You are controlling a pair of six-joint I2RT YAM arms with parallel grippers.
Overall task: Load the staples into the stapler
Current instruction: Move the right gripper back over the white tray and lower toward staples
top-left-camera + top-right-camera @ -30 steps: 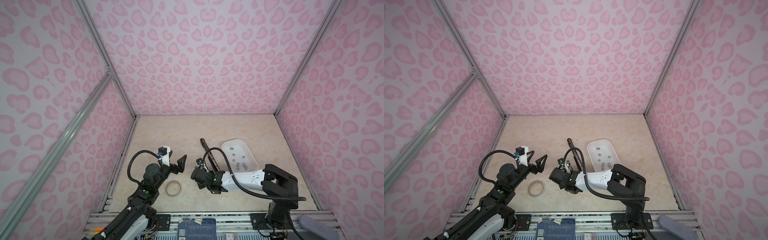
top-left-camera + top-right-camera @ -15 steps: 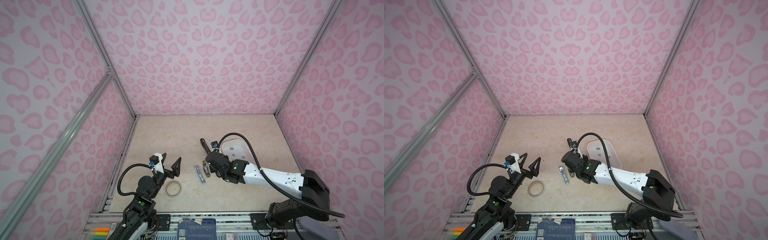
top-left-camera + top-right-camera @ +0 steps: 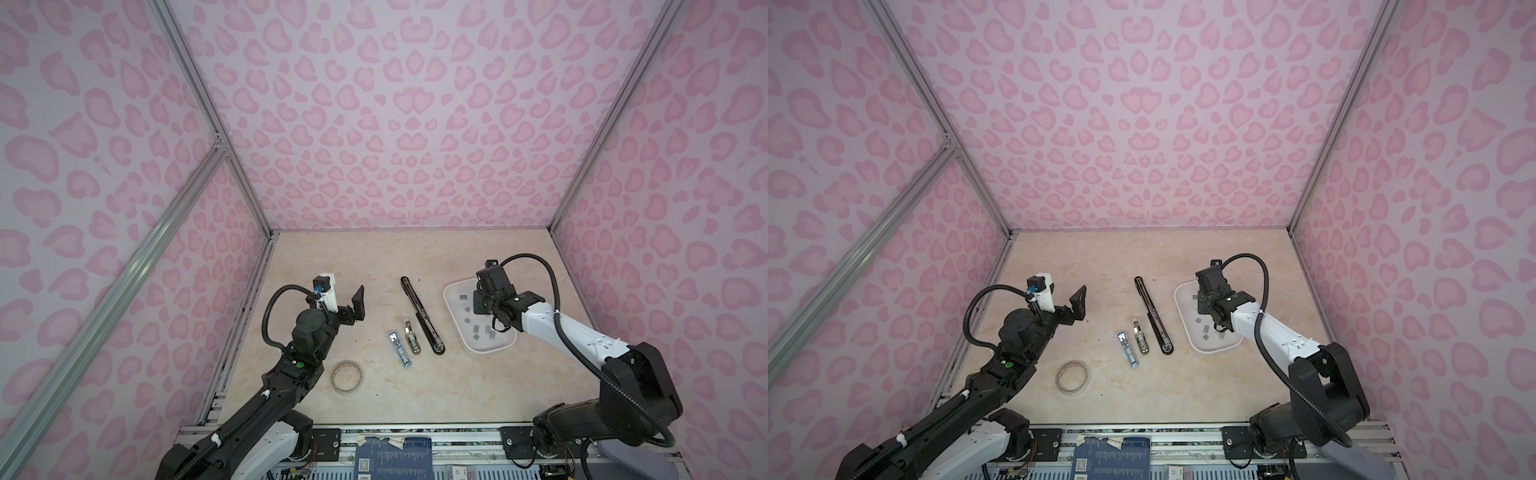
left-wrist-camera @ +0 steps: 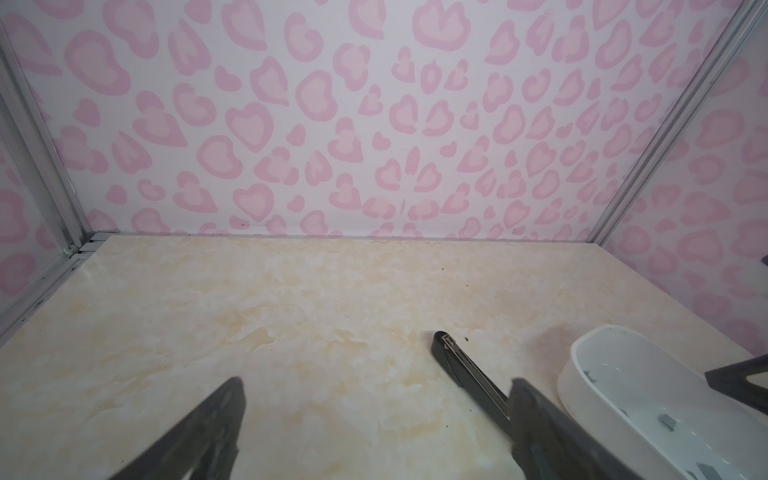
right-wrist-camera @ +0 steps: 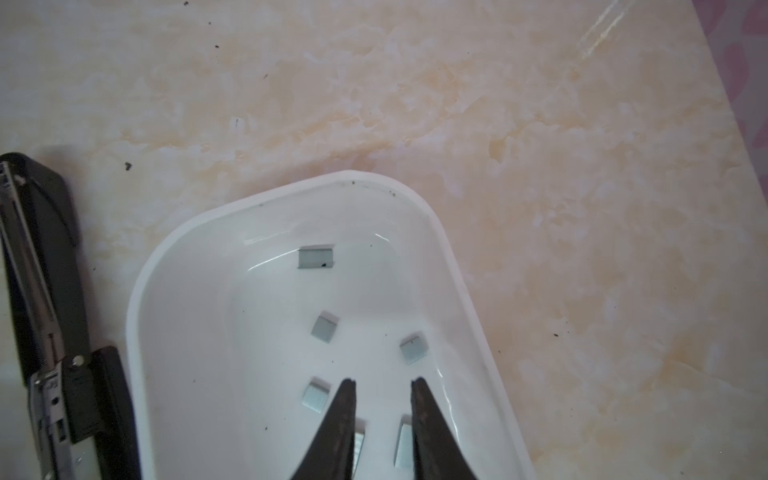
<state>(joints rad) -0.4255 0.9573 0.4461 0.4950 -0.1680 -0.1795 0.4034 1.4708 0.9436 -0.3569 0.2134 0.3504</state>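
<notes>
The right gripper (image 5: 382,384) hangs over the white tray (image 5: 353,176), fingers slightly apart with nothing between them, the staples (image 5: 316,257) scattered on the tray floor. The left gripper (image 4: 376,382) gapes wide, empty. The black stapler (image 3: 420,314) lies opened beside the tray.

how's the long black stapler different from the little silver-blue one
The black stapler is much longer than the silver-blue stapler. The black stapler is dark with a metal rail showing, while the silver-blue stapler is pale and shiny. The black stapler lies right beside the white tray. The silver-blue stapler lies farther from it, past a gold stapler. Both lie flat on the table, angled about alike.
</notes>
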